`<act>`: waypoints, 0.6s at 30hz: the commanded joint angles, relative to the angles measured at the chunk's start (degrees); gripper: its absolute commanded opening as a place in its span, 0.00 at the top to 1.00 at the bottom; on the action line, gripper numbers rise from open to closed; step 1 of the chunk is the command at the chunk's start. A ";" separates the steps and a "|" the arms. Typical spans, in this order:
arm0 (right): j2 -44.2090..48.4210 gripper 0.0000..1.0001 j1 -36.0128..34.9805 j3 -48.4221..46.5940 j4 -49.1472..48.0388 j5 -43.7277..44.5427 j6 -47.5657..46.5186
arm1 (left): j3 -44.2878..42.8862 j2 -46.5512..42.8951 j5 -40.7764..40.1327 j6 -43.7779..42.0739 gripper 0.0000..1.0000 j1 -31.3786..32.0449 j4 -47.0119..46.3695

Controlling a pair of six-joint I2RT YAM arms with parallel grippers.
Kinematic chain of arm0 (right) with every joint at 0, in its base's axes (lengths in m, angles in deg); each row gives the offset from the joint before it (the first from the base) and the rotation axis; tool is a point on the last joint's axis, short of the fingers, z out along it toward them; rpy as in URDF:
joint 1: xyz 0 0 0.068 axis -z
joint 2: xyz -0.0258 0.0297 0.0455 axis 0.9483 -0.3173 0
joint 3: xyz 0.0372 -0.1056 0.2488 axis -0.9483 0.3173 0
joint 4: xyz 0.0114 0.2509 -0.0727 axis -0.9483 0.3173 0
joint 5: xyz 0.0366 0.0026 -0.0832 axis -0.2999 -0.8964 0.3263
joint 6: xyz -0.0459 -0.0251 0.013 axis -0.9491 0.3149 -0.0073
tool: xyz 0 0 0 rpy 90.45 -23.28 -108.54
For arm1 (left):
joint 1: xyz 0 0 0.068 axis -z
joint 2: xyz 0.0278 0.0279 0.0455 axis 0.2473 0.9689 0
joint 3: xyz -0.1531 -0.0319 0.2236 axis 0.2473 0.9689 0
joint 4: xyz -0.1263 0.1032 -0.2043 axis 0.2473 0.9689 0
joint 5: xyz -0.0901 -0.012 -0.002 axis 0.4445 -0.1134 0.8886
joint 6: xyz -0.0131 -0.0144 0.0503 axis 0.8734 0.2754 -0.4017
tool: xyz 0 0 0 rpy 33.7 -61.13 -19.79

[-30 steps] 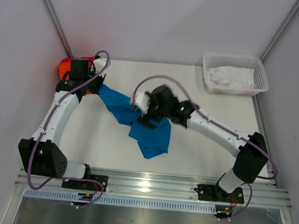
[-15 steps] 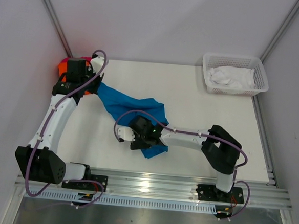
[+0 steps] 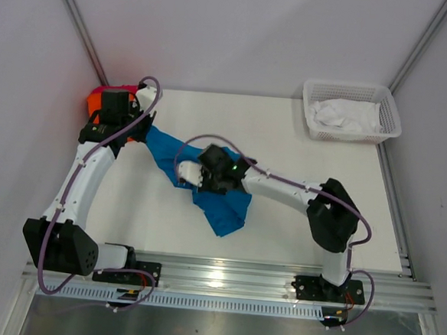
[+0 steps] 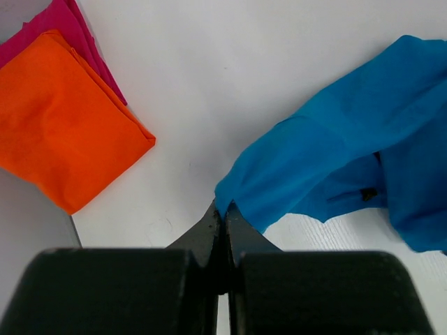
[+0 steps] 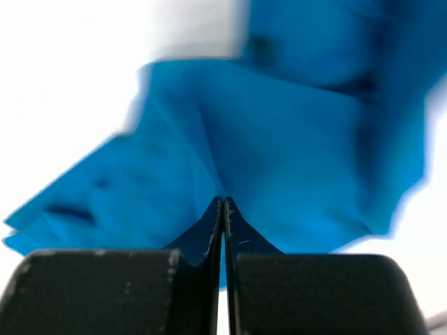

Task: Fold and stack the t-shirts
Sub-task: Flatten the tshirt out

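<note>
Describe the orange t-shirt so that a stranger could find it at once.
Look at the white table and go to its far left corner. Two folded t-shirts lie stacked there; the orange t-shirt is the upper one, with the pinkish-red t-shirt showing under its edge. Unlike the blue t-shirt, it is folded flat and nothing holds it.

We swung our right gripper (image 5: 223,202) down to the near edge of the blue t-shirt (image 3: 224,210), brought it back toward mid-table, and closed its wide-open jaws on the cloth, bunching it differently.
</note>
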 commanded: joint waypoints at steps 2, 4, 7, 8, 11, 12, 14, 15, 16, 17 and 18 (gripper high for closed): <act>8.96 1.00 11.65 -15.08 9.05 -8.38 5.92 | 0.35 -2.23 -0.45 0.54 1.00 -0.37 -2.09; 11.41 1.00 16.31 -22.79 12.21 -12.25 7.59 | 0.18 -2.49 -0.36 0.45 1.00 -0.37 -2.09; 13.88 1.00 27.72 -29.84 13.81 -14.98 11.19 | 0.09 -3.46 -0.27 0.45 1.00 -0.37 -2.00; 14.50 1.00 29.58 -30.65 13.72 -14.55 11.37 | -0.09 -3.90 -0.27 0.71 1.00 -0.45 -2.18; 18.01 1.00 36.16 -29.70 10.48 -11.57 12.69 | -0.18 -7.67 -0.71 1.59 1.00 -0.72 -3.93; 18.89 1.00 37.76 -29.26 8.91 -11.30 13.04 | 0.00 -9.07 -0.97 1.77 1.00 -0.81 -4.54; 21.95 1.00 42.06 -27.33 6.79 -10.07 13.92 | -0.53 -13.89 -1.76 2.47 0.99 -0.81 -6.73; 22.84 1.00 43.48 -26.97 5.65 -9.98 14.19 | -0.79 -15.57 -2.90 2.65 1.00 -0.89 -7.36; 23.64 1.00 44.88 -26.71 5.55 -10.15 14.45 | -1.05 -17.16 -3.69 2.91 1.00 -0.90 -8.15; 24.43 1.00 46.20 -26.79 5.64 -11.46 14.71 | -2.36 -20.13 -4.48 3.26 1.00 -0.98 -9.55; 24.87 1.00 48.74 -26.79 5.64 -12.08 15.33 | -3.07 -21.38 -6.32 3.44 1.00 -0.98 -9.91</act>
